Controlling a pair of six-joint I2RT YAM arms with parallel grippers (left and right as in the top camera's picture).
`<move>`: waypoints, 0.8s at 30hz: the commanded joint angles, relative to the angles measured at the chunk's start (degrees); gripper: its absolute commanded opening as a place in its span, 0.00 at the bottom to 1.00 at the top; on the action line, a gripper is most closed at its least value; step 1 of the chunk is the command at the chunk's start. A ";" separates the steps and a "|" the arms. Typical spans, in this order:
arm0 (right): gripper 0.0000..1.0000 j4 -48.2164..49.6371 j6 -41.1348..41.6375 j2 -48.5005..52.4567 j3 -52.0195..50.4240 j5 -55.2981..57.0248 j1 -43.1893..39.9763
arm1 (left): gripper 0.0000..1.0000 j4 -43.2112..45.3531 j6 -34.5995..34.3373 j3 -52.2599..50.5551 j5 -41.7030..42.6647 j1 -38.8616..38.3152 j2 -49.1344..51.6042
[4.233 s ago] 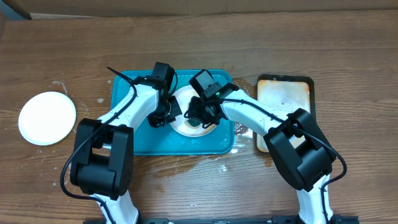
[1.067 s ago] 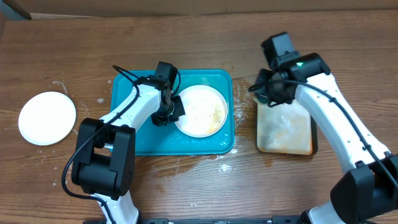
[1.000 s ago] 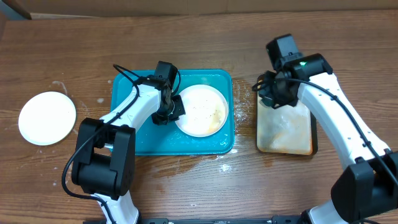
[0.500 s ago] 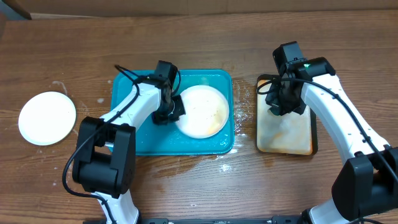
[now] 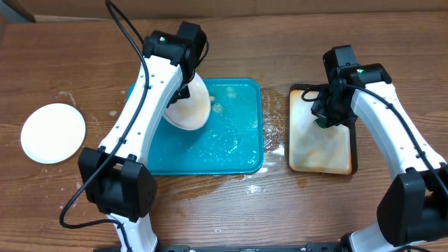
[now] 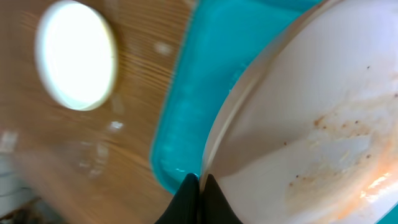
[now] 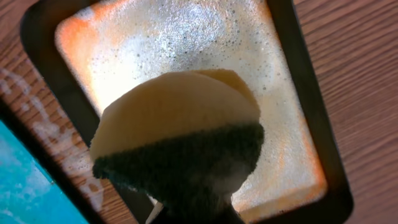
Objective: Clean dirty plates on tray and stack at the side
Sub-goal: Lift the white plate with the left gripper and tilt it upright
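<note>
My left gripper (image 5: 186, 89) is shut on the rim of a white plate (image 5: 190, 106) with brown smears and holds it tilted on edge above the left part of the teal tray (image 5: 231, 140). In the left wrist view the fingers (image 6: 200, 186) pinch the smeared plate's rim (image 6: 298, 143) over the tray (image 6: 205, 68). A clean white plate (image 5: 52, 133) lies on the table at far left, also in the left wrist view (image 6: 76, 55). My right gripper (image 5: 329, 115) is shut on a yellow and dark green sponge (image 7: 180, 130) above the black-rimmed tray.
The smaller black-rimmed beige tray (image 5: 322, 150), foamy and orange-stained, lies right of the teal tray; it also shows in the right wrist view (image 7: 292, 93). Water drops and suds wet the teal tray and the wood around it (image 5: 252, 187). A cardboard edge runs along the back.
My left gripper has lifted the smeared plate off the teal tray and tilted it up toward the left. My right gripper has moved with the sponge from the plate over the black-rimmed tray.
</note>
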 commanded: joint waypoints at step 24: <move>0.04 9.09 2.05 -0.26 -12.83 -0.26 -1.66 | 0.04 -8.87 -3.91 1.70 -43.25 -15.04 -0.07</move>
